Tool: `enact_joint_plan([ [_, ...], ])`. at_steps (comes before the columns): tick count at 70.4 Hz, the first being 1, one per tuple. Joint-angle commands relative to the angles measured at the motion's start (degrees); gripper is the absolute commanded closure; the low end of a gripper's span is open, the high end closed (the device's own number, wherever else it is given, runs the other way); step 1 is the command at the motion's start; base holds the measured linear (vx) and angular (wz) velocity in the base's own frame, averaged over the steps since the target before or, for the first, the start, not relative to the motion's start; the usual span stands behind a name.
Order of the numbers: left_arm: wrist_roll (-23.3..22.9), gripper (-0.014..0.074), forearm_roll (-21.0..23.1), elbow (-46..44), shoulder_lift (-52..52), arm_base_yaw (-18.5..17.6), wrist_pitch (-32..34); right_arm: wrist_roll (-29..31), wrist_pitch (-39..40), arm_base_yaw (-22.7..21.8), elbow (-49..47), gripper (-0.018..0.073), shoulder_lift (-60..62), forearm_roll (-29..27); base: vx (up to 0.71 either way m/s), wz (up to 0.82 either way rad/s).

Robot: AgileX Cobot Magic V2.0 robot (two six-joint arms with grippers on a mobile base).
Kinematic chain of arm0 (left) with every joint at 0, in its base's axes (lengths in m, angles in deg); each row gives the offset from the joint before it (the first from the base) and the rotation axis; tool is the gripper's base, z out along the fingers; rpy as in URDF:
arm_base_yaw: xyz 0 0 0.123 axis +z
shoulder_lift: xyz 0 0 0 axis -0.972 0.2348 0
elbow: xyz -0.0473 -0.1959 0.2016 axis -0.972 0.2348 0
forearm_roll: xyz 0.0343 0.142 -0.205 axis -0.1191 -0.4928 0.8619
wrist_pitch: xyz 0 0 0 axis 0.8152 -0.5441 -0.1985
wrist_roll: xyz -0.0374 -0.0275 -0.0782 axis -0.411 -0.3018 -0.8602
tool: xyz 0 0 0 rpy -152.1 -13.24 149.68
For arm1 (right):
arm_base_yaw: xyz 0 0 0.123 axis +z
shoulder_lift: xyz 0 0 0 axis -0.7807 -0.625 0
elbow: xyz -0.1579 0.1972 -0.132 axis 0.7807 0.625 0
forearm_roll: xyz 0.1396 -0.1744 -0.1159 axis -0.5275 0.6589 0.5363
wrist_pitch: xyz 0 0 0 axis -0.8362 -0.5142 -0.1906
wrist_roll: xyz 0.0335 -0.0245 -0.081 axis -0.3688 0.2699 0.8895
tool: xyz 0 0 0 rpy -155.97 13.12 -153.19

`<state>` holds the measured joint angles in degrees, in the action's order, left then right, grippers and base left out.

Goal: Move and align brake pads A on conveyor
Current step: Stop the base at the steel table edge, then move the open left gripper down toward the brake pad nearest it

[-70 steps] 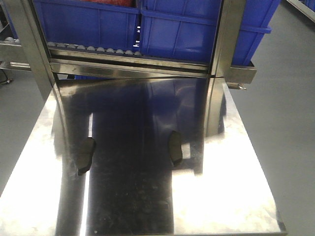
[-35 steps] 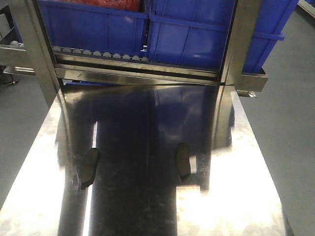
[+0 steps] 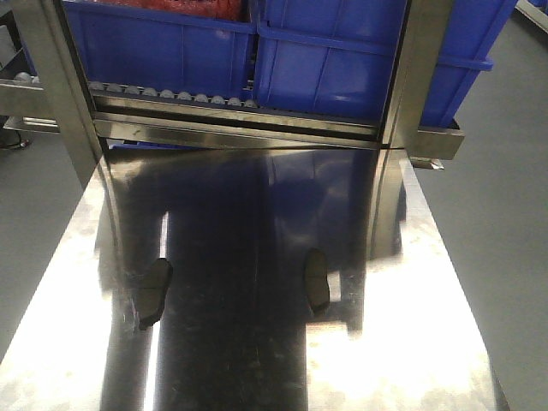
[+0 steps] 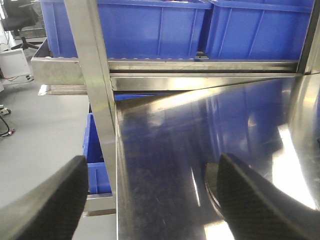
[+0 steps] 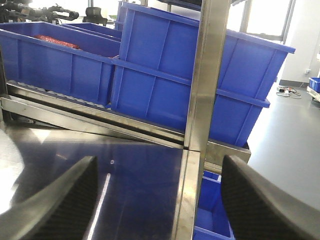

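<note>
Step in hand: approach, before any pick. The left brake pad (image 3: 154, 291) and right brake pad (image 3: 318, 280) lie well apart on the steel surface (image 3: 411, 360). A roller conveyor is in view behind it. Left gripper (image 4: 150, 200) and right gripper (image 5: 160, 200) — both spread apart, empty. Next move, as judged: lower one gripper over a pad and square it up before closing.

Of the left gripper (image 4: 150, 202) and right gripper (image 5: 157, 200), only the fingers (image 4: 250, 200) are seen: broad, matte black, rounded at the tips, covered in a fine dotted weave.
</note>
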<state>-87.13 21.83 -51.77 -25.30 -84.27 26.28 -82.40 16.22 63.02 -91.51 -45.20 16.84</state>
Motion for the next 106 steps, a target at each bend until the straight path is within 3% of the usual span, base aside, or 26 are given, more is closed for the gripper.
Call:
enact_joint_plan([
  [1, -0.2, 0.0073, 0.3, -1.5, 0.6, -0.3, 4.1, 0.3, 4.4, 0.0, -1.5, 0.0062, -0.7, 0.3, -0.03, -0.01],
  [106, -0.2, 0.0073, 0.3, -1.5, 0.6, -0.3, 4.2, 0.3, 4.4, 0.0, -1.5, 0.0062, -0.7, 0.3, 0.0, 0.0],
])
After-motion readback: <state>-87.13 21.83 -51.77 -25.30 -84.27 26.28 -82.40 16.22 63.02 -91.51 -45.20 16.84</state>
